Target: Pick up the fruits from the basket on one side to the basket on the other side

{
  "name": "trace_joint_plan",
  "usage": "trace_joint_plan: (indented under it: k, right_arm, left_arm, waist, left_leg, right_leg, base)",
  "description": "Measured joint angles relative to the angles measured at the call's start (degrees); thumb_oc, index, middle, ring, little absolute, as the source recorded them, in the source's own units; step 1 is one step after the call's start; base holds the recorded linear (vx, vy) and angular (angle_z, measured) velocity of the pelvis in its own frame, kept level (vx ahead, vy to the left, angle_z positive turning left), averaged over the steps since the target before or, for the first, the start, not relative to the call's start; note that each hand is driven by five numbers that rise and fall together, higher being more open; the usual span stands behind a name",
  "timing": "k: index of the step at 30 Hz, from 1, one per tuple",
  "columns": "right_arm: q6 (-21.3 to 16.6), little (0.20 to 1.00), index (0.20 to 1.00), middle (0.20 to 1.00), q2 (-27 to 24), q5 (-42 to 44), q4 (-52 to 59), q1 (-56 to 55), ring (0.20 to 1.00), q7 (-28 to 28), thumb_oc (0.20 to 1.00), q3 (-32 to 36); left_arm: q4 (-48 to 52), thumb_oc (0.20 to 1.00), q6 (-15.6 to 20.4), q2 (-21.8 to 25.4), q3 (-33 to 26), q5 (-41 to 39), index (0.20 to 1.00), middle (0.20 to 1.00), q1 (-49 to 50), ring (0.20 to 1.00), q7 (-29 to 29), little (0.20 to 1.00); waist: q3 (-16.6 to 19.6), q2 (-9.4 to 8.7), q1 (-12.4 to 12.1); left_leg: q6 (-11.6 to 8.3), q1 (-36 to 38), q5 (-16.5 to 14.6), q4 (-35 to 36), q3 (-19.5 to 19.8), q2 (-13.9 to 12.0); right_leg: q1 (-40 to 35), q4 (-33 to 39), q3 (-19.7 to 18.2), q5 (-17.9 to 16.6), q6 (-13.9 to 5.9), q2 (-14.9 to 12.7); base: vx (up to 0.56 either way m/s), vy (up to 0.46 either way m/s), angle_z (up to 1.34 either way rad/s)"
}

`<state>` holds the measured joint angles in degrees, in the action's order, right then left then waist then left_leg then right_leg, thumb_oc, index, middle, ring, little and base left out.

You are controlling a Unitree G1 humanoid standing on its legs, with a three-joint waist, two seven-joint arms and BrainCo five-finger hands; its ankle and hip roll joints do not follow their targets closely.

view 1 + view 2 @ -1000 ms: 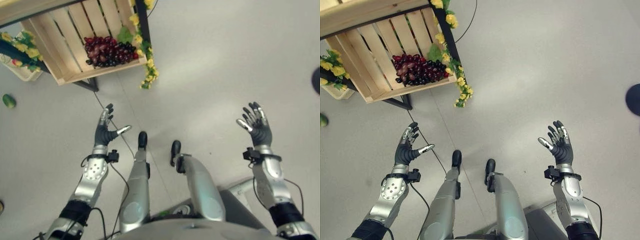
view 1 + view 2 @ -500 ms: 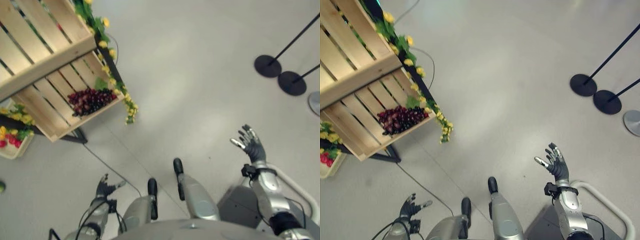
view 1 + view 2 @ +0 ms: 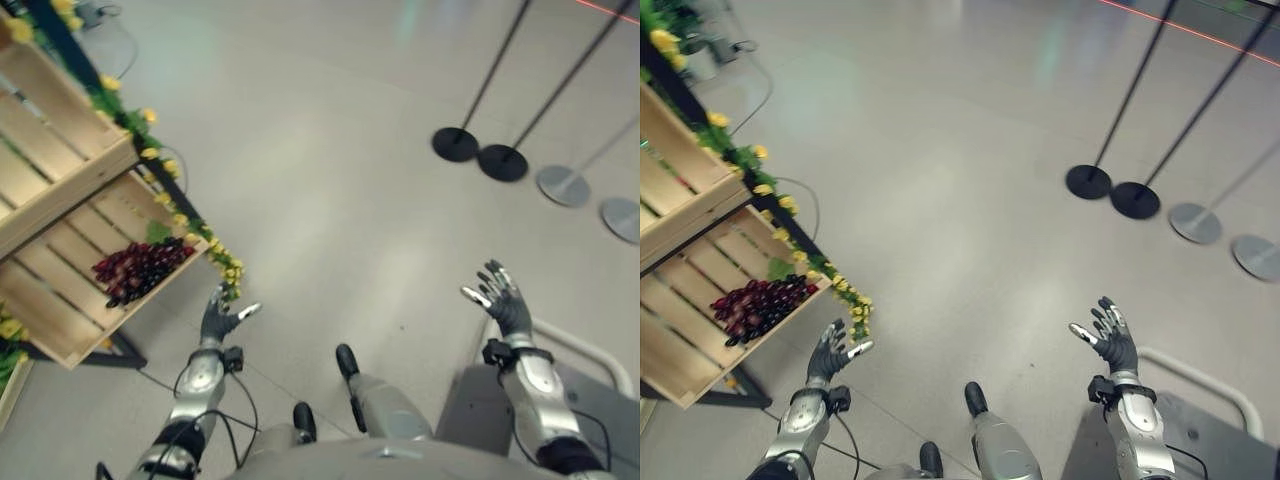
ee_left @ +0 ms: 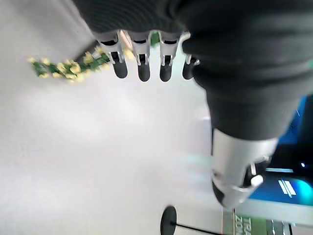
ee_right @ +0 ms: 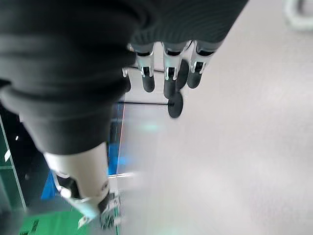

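Note:
A bunch of dark red grapes [image 3: 138, 270] lies in a slatted wooden crate [image 3: 55, 300] on the lower shelf of a stand at my left. My left hand [image 3: 216, 318] is raised just right of the crate's corner, open and holding nothing. My right hand [image 3: 505, 303] is up at the right over bare floor, open and holding nothing too. In the left wrist view the fingers [image 4: 143, 58] are straight above the floor. In the right wrist view the fingers [image 5: 168, 73] are straight as well.
A garland of yellow flowers and green leaves [image 3: 200, 245] runs down the stand's dark post. A second wooden crate [image 3: 50, 150] sits on the shelf above. Black and silver stanchion bases [image 3: 480, 155] stand far right. A grey metal frame [image 3: 585, 350] is by my right arm.
The camera has swung up and to the right, so the crate stand slid to the left and more stanchions came into view. My left hand has stayed at about the same height beside the crate.

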<state>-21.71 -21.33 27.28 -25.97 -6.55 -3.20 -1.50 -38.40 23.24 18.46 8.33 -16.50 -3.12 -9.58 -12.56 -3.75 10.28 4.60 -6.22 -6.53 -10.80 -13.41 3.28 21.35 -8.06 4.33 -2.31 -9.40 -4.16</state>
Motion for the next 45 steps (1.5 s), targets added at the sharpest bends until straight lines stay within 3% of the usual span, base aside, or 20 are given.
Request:
trace_joint_plan:
  k: [1, 2, 4, 6, 7, 8, 9, 10, 16, 19, 21, 22, 25, 29, 31, 34, 35, 38, 40, 45]
  right_arm:
    - [0.2, 1.0, 1.0, 1.0, 0.4, -0.4, 0.3, 0.1, 1.0, -0.6, 1.0, 0.0]
    - [0.3, 1.0, 1.0, 1.0, 0.4, -1.3, 0.7, -0.6, 1.0, -0.9, 1.0, 0.1]
    - [0.8, 1.0, 1.0, 1.0, 0.5, -2.6, 1.2, -0.5, 1.0, -0.9, 1.0, -0.2]
    - [0.8, 1.0, 1.0, 1.0, 0.3, -3.2, 2.9, -0.4, 1.0, -1.0, 1.0, -0.2]
    - [0.8, 1.0, 1.0, 1.0, 0.3, -3.2, 2.9, -0.4, 1.0, -1.0, 1.0, -0.2]
    - [0.6, 1.0, 1.0, 1.0, 1.1, -4.1, 5.3, -1.0, 1.0, -1.0, 1.0, 0.0]
    - [0.6, 1.0, 1.0, 1.0, 1.1, -4.1, 5.3, -1.0, 1.0, -1.0, 1.0, 0.0]
    - [0.7, 1.0, 1.0, 1.0, 0.4, -4.1, 5.1, 0.4, 1.0, -1.1, 1.0, 0.0]
    - [0.7, 1.0, 1.0, 1.0, -1.9, -4.1, 12.1, -6.1, 1.0, 0.1, 1.0, 3.9]
    - [0.7, 1.0, 1.0, 1.0, -0.9, -4.1, 12.2, -6.5, 1.0, 0.3, 1.0, 4.5]
    - [0.6, 1.0, 1.0, 1.0, -1.2, -4.1, 12.5, -7.2, 1.0, 0.2, 1.0, 5.1]
    - [0.6, 1.0, 1.0, 1.0, -1.6, -4.1, 12.7, -7.1, 1.0, 0.2, 1.0, 5.3]
    - [0.6, 1.0, 1.0, 1.0, -1.9, -4.1, 14.7, -6.8, 1.0, 0.4, 1.0, 5.2]
    - [0.6, 1.0, 1.0, 1.0, -2.2, -4.1, 14.4, -5.8, 1.0, 0.6, 1.0, 3.9]
    - [0.5, 1.0, 1.0, 1.0, -3.0, -4.7, 14.3, -2.8, 1.0, 1.0, 1.0, 1.4]
    - [0.4, 1.0, 1.0, 1.0, -4.5, -5.2, 14.9, -2.5, 1.0, 2.1, 1.0, 1.5]
    - [0.7, 1.0, 1.0, 1.0, -4.2, -5.3, 14.5, -3.8, 1.0, 2.2, 1.0, 1.4]
    - [0.7, 1.0, 1.0, 1.0, -4.3, -5.3, 15.5, -4.9, 1.0, 2.8, 1.0, 2.2]
    - [0.7, 1.0, 1.0, 1.0, -3.2, -5.7, 16.1, -4.4, 1.0, 3.3, 1.0, 2.5]
    - [1.2, 1.0, 1.0, 1.0, -2.7, -6.6, 16.1, -3.7, 1.0, 4.0, 1.0, 1.7]
  left_arm:
    - [3.4, 1.0, 0.0, 0.2, -0.6, 0.0, 1.0, 1.0, 1.4, 1.0, -0.2, 1.0]
    - [5.8, 1.0, 0.1, 0.3, -0.4, 0.0, 1.0, 1.0, 1.6, 1.0, -0.3, 1.0]
    - [9.4, 1.0, 0.0, 1.7, -0.7, 0.0, 1.0, 1.0, 3.8, 1.0, -0.7, 1.0]
    - [13.4, 1.0, 1.0, 2.9, -1.9, 0.0, 1.0, 1.0, 6.6, 1.0, -0.7, 1.0]
    - [13.4, 1.0, 1.0, 2.9, -1.9, 0.0, 1.0, 1.0, 6.6, 1.0, -0.7, 1.0]
    - [16.8, 1.0, 1.0, 5.3, -2.9, -0.1, 1.0, 1.0, 8.2, 1.0, -0.5, 1.0]
    - [16.8, 1.0, 1.0, 5.3, -2.9, -0.1, 1.0, 1.0, 8.2, 1.0, -0.5, 1.0]
    - [16.6, 1.0, 1.0, 4.6, -2.6, 0.0, 1.0, 1.0, 8.1, 1.0, -0.1, 1.0]
    - [26.8, 1.0, 1.3, 3.5, -3.5, -0.6, 1.0, 1.0, 7.7, 1.0, 1.1, 1.0]
    - [27.2, 1.0, 1.1, 4.1, -3.4, -0.6, 1.0, 1.0, 5.9, 1.0, 1.2, 1.0]
    - [28.1, 1.0, 1.0, 3.9, -3.3, -0.6, 1.0, 1.0, 5.6, 1.0, 1.1, 1.0]
    - [29.3, 1.0, 1.1, 3.3, -3.3, -0.5, 1.0, 1.0, 5.6, 1.0, 0.8, 1.0]
    - [30.9, 1.0, 1.2, 2.8, -3.3, 0.0, 1.0, 1.0, 5.5, 1.0, -0.2, 1.0]
    - [30.9, 1.0, 1.2, 3.0, -3.5, 0.0, 1.0, 1.0, 5.4, 1.0, -1.5, 1.0]
    - [30.8, 1.0, 1.2, 3.0, -5.7, 0.0, 1.0, 1.0, 5.5, 1.0, -2.0, 1.0]
    - [30.7, 1.0, 1.4, 2.6, -6.6, 0.0, 1.0, 1.0, 5.2, 1.0, -2.7, 1.0]
    - [30.6, 1.0, 1.4, 3.2, -6.6, 0.0, 1.0, 1.0, 3.6, 1.0, -3.3, 1.0]
    - [30.8, 1.0, 2.3, 4.3, -7.0, 0.1, 1.0, 1.0, -0.5, 1.0, -3.8, 1.0]
    - [31.1, 1.0, 2.4, 5.8, -7.5, 1.5, 1.0, 1.0, -1.0, 1.0, -4.6, 1.0]
    - [31.3, 1.0, 2.4, 6.6, -7.7, 2.3, 1.0, 1.0, -1.9, 1.0, -5.4, 1.0]
  waist:
    - [-0.5, 0.77, -0.7]
    - [-0.8, 0.92, -1.5]
    - [-0.8, 1.97, -3.9]
    - [0.5, 2.32, -6.5]
    - [0.5, 2.32, -6.5]
    - [2.3, -0.75, -8.2]
    - [2.3, -0.75, -8.2]
    - [2.0, 1.24, -7.5]
    - [3.4, 2.18, -3.8]
    - [3.7, 0.22, -4.6]
    - [3.9, -0.61, -4.8]
    - [3.3, -1.06, -5.7]
    - [3.4, -0.58, -6.5]
    - [3.6, 0.29, -7.9]
    - [3.8, -0.41, -10.0]
    - [4.6, 2.51, -9.5]
    - [4.9, 1.67, -7.4]
    - [5.2, 1.12, -5.1]
    - [5.0, 1.43, -6.1]
    - [4.3, 1.44, -6.9]
  left_leg:
    - [0.06, -0.9, -0.2, -0.7, -2.1, -1.8]
    - [-0.46, -0.1, 0.6, -0.1, -4.3, -3.2]
    - [-1.52, 2.6, 1.3, 1.6, -11.7, -7.4]
    - [-2.66, 4.1, 1.6, 3.7, -15.5, -9.7]
    - [-2.66, 4.1, 1.6, 3.7, -15.5, -9.7]
    - [-5.05, 2.6, 2.0, 3.0, -13.0, -7.7]
    - [-5.05, 2.6, 2.0, 3.0, -13.0, -7.7]
    - [-5.69, 1.0, 2.1, 2.2, -7.9, -8.2]
    - [-9.06, 1.5, 1.3, -2.4, -9.3, -12.9]
    - [-10.87, -1.6, 2.3, -13.3, -8.5, -16.6]
    - [-12.17, -3.5, 5.1, -21.1, -3.3, -17.9]
    - [-11.41, -6.7, 5.6, -28.6, 5.0, -16.1]
    - [-10.75, -8.6, 1.4, -20.1, 14.5, -8.9]
    - [-9.58, -9.2, 2.3, -8.4, 22.7, -3.7]
    - [-10.09, -7.7, 2.2, -4.0, 40.9, 2.7]
    - [-6.78, -7.2, 5.4, -2.3, 33.4, 0.6]
    - [-7.33, -6.1, 6.1, -3.2, 30.1, 0.5]
    - [-4.52, -3.3, 5.9, 0.3, 25.7, 1.8]
    - [-2.64, -1.2, 6.6, 3.2, 20.2, 2.9]
    - [0.49, 0.6, 6.2, 4.9, 13.6, 4.0]
  right_leg:
    - [2.2, -7.9, 9.1, 1.7, 1.98, -2.5]
    - [1.2, -13.9, 12.8, 3.5, 2.75, -4.1]
    - [-2.5, -23.3, 14.4, 7.1, 3.34, -5.3]
    - [-8.6, -23.4, 18.7, 9.3, 2.51, -7.8]
    - [-8.6, -23.4, 18.7, 9.3, 2.51, -7.8]
    - [-15.9, -7.3, 15.8, 11.6, 2.5, -6.0]
    - [-15.9, -7.3, 15.8, 11.6, 2.5, -6.0]
    - [-17.3, -3.3, 16.1, 9.1, 6.04, -3.5]
    - [-15.1, -6.8, 11.4, 11.9, 9.56, 0.8]
    - [-15.7, -6.7, 9.2, 12.8, 12.05, 2.2]
    - [-16.7, -6.1, 5.9, 12.7, 13.54, 4.0]
    - [-17.4, -6.0, 3.0, 12.2, 14.19, 4.6]
    - [-18.3, -3.3, -1.5, 10.4, 14.88, 6.3]
    - [-19.7, -0.2, -4.6, 8.6, 16.24, 8.9]
    - [-19.8, 1.1, -11.9, 7.3, 15.08, 9.2]
    - [-22.0, 2.4, -11.5, 7.5, 14.26, 10.6]
    - [-22.1, 2.0, -11.7, 8.0, 13.1, 9.2]
    - [-21.2, -0.3, -12.9, 10.0, 9.96, 5.9]
    - [-18.7, -3.5, -17.2, 11.3, 6.51, 4.0]
    - [-16.9, -4.6, -19.9, 11.2, 3.63, 1.7]
  base:
    - [-0.12, 0.045, -1.22]
    - [-0.13, 0.04, -1.08]
    - [0.03, -0.021, -1.1]
    - [0.05, -0.1, -1.27]
    - [0.01, -0.071, -1.53]
    - [0.0, 0.0, -0.79]
    - [0.09, -0.194, -1.04]
    - [0.17, -0.172, -0.31]
    - [0.12, -0.209, -0.4]
    - [0.12, -0.192, -0.7]
    - [0.05, 0.009, -0.74]
    - [0.1, 0.12, -1.08]
    - [0.13, 0.145, -0.85]
    - [0.15, 0.141, -0.99]
    - [0.07, 0.204, -1.57]
    - [0.07, 0.223, -0.88]
    - [0.07, 0.348, -0.53]
    - [0.02, 0.298, -0.67]
    - [-0.05, 0.245, -1.14]
    - [-0.09, 0.221, -0.77]
